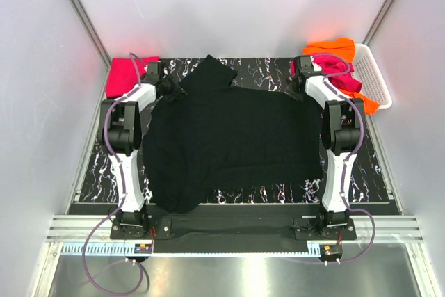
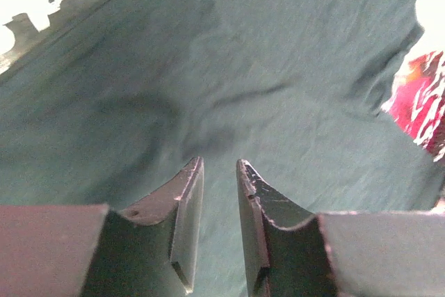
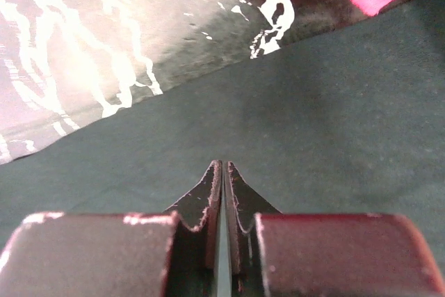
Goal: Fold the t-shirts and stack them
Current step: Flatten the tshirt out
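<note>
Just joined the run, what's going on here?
Both arms reach over the large black cloth t-shirt spread on the dark marbled table. The left gripper is slightly open above it; the right gripper is shut near its far right corner. It looks unfolded. A red-pink shirt lies far left.

Far-left of black t-shirt (image 1: pixel 229 137): red-pink t-shirt (image 1: pixel 122 74) partly behind left arm (image 1: pixel 136 97). Far-right: orange t-shirt (image 1: pixel 335 46) partly under magenta t-shirt (image 1: pixel 351 85).

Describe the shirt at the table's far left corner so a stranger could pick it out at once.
Start at the dark marbled table and go to its far left corner. The red-pink shirt lies there alone, unlike the big black shirt spread mid-table and the orange shirt and magenta shirt heaped at the white basket.
</note>
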